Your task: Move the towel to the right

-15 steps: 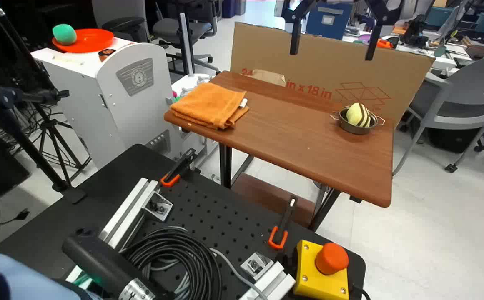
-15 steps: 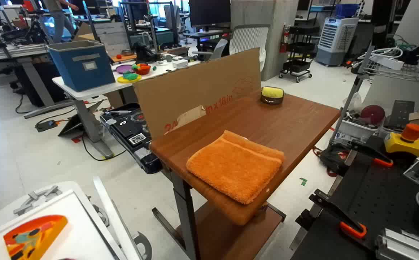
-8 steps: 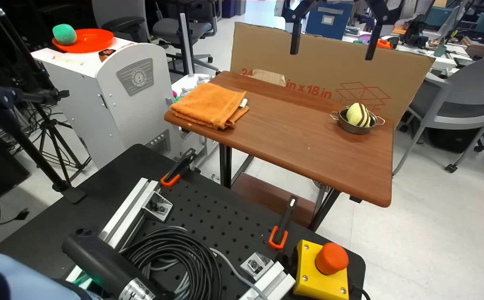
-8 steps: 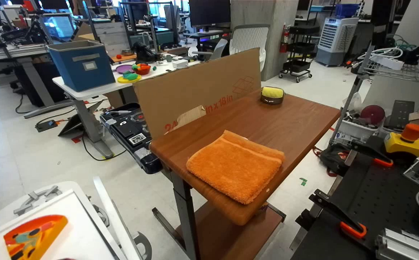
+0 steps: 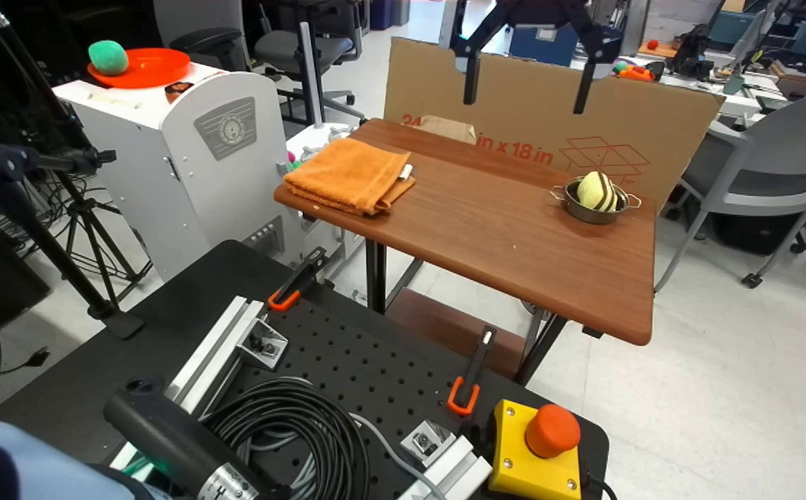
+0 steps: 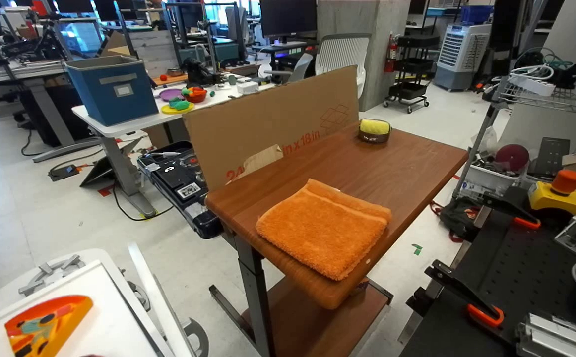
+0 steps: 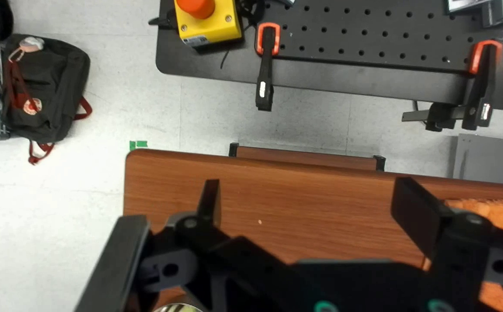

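The towel, a folded orange cloth, lies flat at one end of the brown wooden table in both exterior views point(image 5: 350, 173) point(image 6: 325, 228). In the wrist view its edge shows at the right point(image 7: 489, 209), partly hidden behind a finger. My gripper point(image 5: 525, 107) hangs above the table in an exterior view, well apart from the towel. In the wrist view the gripper point(image 7: 308, 190) is open, with bare table between its fingers. No gripper shows in an exterior view where the towel is nearest the camera.
A small metal pot point(image 5: 590, 212) holding a yellow-and-black ball point(image 5: 593, 191) stands at the table's other end. A cardboard sheet point(image 5: 514, 118) stands along the back edge. A black bench with clamps point(image 5: 468, 375) and a yellow stop-button box point(image 5: 538, 458) is in front.
My gripper has moved left and slightly lower in an exterior view within the last half second, and looks a little smaller. The fingers stay open. The towel and pot have not moved.
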Controlling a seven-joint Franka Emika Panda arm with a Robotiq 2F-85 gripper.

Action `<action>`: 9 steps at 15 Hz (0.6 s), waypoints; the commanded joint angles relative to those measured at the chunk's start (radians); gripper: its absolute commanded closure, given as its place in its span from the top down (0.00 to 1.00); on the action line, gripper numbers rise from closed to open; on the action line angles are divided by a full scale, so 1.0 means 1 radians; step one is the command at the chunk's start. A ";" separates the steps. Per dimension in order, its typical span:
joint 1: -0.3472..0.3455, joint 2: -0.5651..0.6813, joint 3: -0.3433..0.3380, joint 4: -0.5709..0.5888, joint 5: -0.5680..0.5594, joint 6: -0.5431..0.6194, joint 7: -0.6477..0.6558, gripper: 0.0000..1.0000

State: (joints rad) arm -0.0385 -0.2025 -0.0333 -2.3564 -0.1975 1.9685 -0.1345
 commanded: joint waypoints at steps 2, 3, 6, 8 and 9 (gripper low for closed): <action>0.087 0.131 0.070 0.020 0.107 0.159 0.042 1.00; 0.112 0.159 0.092 0.020 0.151 0.207 0.051 1.00; 0.164 0.236 0.143 0.032 0.262 0.300 0.061 1.00; 0.191 0.285 0.175 0.035 0.299 0.360 0.059 1.00; 0.202 0.310 0.190 0.035 0.311 0.397 0.060 1.00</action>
State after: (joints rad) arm 0.1423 0.0370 0.1250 -2.3444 0.0608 2.2839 -0.0673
